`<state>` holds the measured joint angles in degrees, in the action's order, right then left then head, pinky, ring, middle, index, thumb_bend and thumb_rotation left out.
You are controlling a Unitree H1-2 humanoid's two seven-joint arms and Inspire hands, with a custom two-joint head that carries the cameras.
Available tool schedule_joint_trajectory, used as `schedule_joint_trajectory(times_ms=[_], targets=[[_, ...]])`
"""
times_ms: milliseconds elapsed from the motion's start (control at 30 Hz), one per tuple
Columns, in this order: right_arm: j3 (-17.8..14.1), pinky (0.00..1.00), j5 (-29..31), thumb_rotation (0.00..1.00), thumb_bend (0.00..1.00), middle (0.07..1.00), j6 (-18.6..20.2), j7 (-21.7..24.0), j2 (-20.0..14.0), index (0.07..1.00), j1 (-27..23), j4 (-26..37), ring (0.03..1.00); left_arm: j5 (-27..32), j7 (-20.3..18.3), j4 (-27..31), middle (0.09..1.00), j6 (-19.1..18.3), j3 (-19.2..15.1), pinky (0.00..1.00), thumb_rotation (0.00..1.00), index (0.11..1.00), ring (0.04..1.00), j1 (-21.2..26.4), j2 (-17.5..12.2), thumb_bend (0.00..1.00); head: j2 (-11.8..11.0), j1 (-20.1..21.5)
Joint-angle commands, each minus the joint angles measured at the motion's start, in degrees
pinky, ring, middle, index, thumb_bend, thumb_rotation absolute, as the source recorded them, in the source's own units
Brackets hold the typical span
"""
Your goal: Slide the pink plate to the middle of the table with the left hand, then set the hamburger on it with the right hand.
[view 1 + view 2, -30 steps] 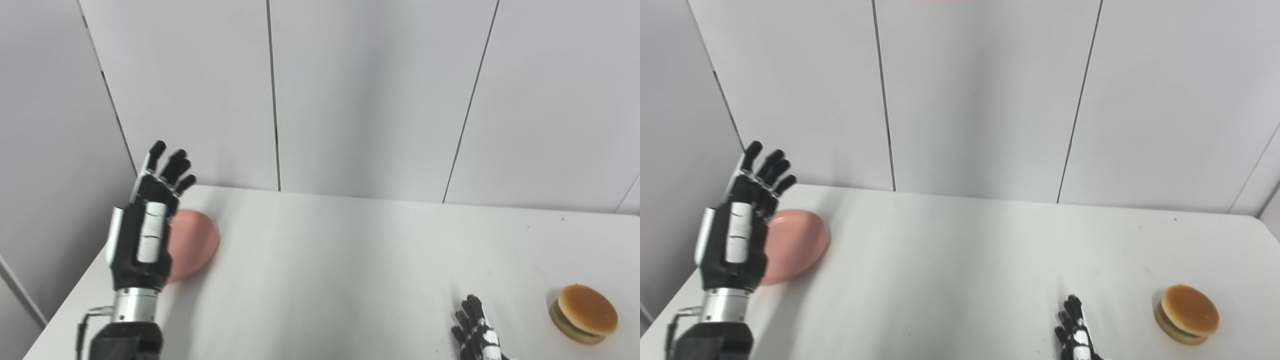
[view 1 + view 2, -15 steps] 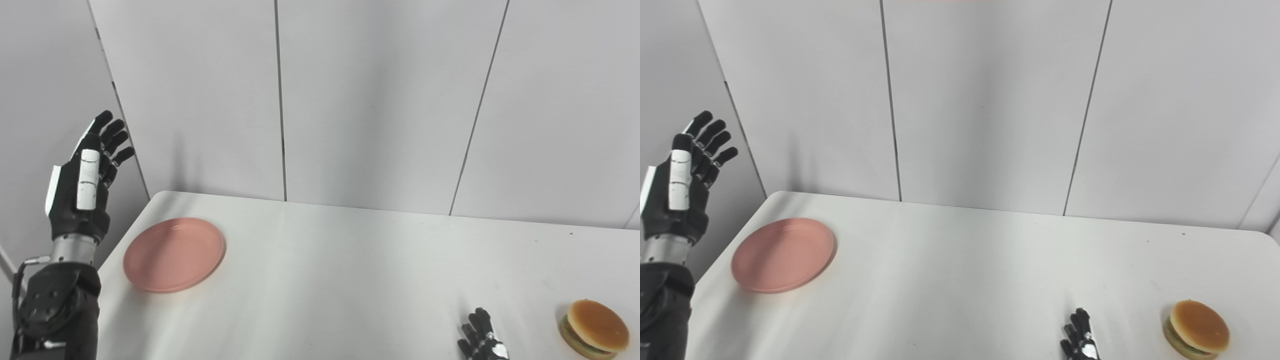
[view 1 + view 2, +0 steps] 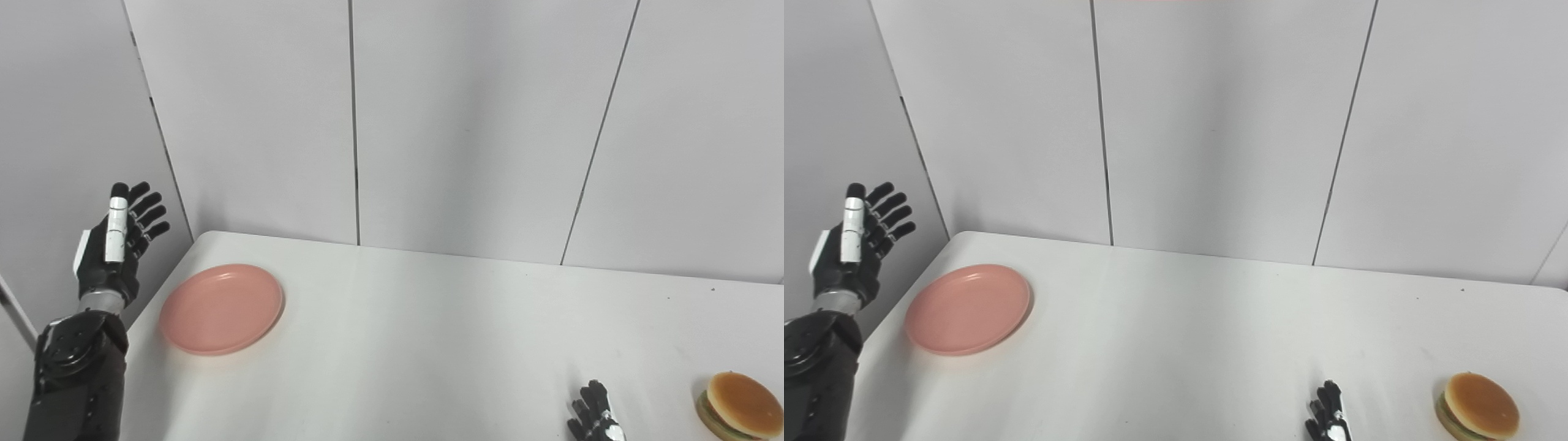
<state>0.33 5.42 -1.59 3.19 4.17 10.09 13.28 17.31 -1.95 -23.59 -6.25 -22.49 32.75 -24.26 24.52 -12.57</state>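
Smooth round pink plate [image 3: 221, 308] lies far left on the matte white table [image 3: 429, 343]; glossy hamburger [image 3: 738, 405] near right. Left hand [image 3: 116, 248] spread, empty; right hand [image 3: 593, 420] fingers apart.

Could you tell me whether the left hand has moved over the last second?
Yes. The left hand was over the pink plate; now it is off the table's left edge, clear of it.

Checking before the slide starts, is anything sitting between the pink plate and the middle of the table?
Nothing visible. The table is bare between the pink plate and its middle; the hamburger sits far right.
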Motion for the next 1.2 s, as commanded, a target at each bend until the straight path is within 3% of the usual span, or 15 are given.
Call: schedule_joint_trajectory(times_ms=[0,433,533,800,1167], targets=[[0.38,1.00,-0.02,1.00,0.66,1.000,0.46,0.32,-0.96,0.990,6.16,0.18,1.000,0.89,-1.51,-1.48,0.840,3.71,-0.82,0.77,0.85,0.784,0.842,3.23,-3.16,0.90,0.42,0.11],[0.36,1.00,0.84,1.00,0.67,1.000,1.49,0.59,-1.20,0.999,6.88,1.68,1.000,0.01,-1.42,-15.27,0.819,10.13,-0.67,0.73,0.83,0.817,0.817,3.24,-4.59,0.86,1.52,-0.50],[0.44,1.00,0.77,1.00,0.66,1.000,1.71,0.63,-1.40,1.000,6.77,1.66,1.000,-0.20,-1.39,-16.52,0.834,10.60,-0.50,0.73,0.84,0.821,0.823,2.98,-4.66,0.83,1.71,-0.33],[0.62,1.00,0.50,1.00,0.65,1.000,2.52,0.56,-1.38,1.000,6.80,2.19,1.000,0.20,-1.41,-20.51,0.817,12.95,-0.88,0.74,0.80,0.810,0.817,1.88,-3.81,0.88,2.05,0.00],[0.89,1.00,0.34,1.00,0.66,1.000,2.46,0.32,-0.90,1.000,6.91,2.14,0.993,1.16,-4.22,-20.79,0.838,12.25,0.51,0.73,0.78,0.826,0.827,1.55,-1.87,0.86,2.22,0.82]])
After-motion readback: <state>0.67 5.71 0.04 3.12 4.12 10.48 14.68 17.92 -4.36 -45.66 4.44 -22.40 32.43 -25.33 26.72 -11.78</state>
